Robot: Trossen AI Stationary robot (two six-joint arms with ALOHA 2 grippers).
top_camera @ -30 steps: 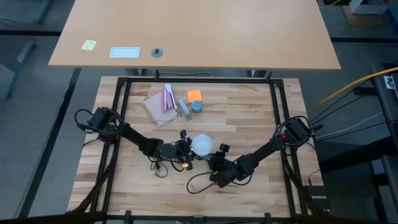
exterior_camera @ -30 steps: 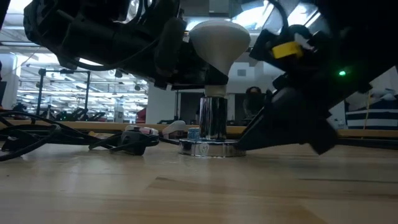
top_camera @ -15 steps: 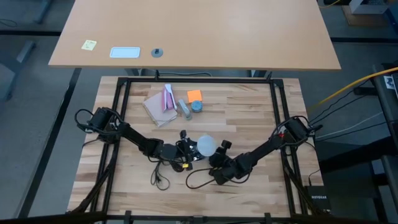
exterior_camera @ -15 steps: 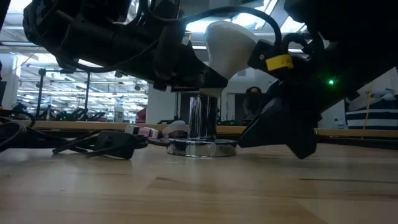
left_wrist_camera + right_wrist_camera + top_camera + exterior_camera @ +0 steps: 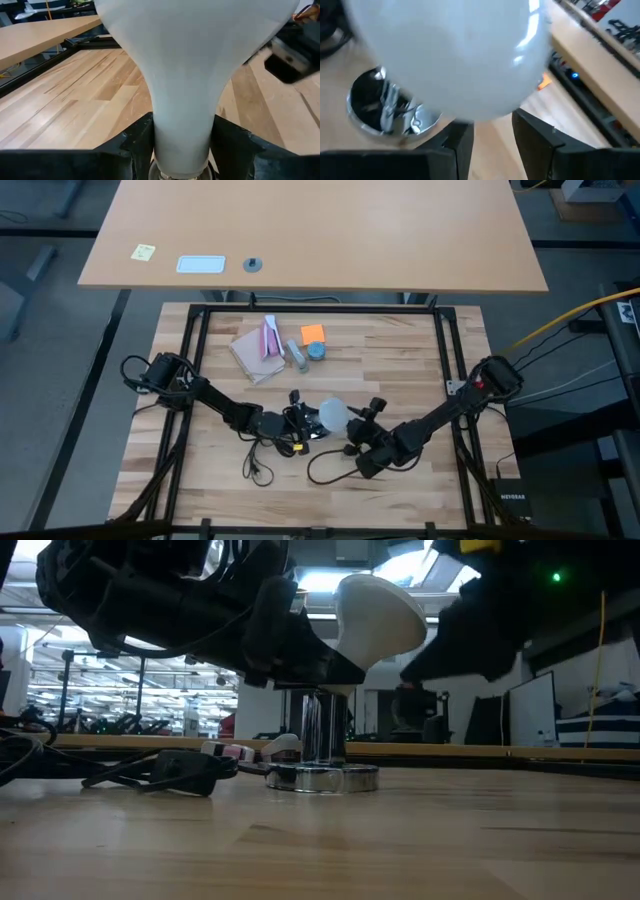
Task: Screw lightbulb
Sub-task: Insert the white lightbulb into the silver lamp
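Above the socket (image 5: 322, 776), my left gripper (image 5: 182, 150) stayed clamped on the lightbulb (image 5: 375, 620) neck. Right gripper (image 5: 362, 418), jaws part-open and empty, had lifted clear beside the socket, so I judged threading unfinished.

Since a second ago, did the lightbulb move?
Yes. In the high view the lightbulb shifted toward the table's right side, held by the left gripper.

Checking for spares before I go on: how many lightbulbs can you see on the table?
1. The lightbulb is mid-table, its neck between the left gripper's fingers, above the socket. Others could hide under the arms.
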